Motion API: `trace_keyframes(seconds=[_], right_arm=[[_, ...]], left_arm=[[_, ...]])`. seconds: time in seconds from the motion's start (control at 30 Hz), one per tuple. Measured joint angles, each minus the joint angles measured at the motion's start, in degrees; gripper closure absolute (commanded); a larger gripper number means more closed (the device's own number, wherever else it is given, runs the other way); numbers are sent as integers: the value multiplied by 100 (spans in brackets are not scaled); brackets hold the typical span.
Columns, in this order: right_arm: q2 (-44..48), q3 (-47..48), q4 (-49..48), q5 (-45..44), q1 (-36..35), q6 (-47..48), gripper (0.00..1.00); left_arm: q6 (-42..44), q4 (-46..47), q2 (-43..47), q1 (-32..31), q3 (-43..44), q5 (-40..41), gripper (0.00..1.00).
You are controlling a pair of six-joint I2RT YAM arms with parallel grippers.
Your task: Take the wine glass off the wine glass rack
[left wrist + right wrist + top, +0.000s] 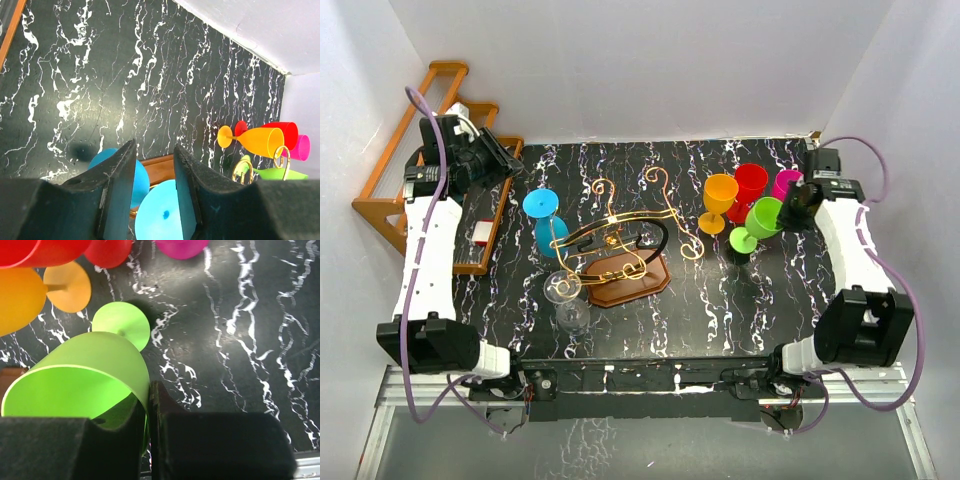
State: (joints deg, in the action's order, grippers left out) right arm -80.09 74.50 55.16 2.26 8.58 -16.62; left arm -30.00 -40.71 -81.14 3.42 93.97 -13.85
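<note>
Right gripper [148,397] is pinched tight on the rim of the green wine glass [75,382], one finger inside the bowl and one outside. That glass's foot does not touch the table [720,310].

At mid-table stands the wine glass rack [645,280], gold wire scrolls and a black loop on a reddish wooden base. On its left end we see the blue wine glass [550,232], foot uppermost, up among the wires. A clear glass [570,315] sits just beside the rack's near-left corner. We cannot tell whether it hangs or stands.

Left gripper [154,150] hovers above the blue glass with its jaws partway apart and nothing between them.

Right of the rack, the orange glass [718,195], red glass [750,185] and magenta glass [785,183] cluster beside the green one. A wooden stepped shelf [390,190] stands at the far left.
</note>
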Motion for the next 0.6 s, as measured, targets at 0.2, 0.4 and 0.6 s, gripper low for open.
trace_keyframes(seconds=[0.2, 0.4, 0.6], right_arm=[[-595, 4, -168, -192, -743, 0, 92], [-787, 35, -269, -404, -1064, -4, 81], [-879, 295, -306, -396, -1381, 9, 66]], left_arm=[[-107, 0, 376, 199, -295, -232, 59], [-175, 15, 938, 214, -706, -345, 54], [-240, 37, 1370, 214, -1012, -457, 51]])
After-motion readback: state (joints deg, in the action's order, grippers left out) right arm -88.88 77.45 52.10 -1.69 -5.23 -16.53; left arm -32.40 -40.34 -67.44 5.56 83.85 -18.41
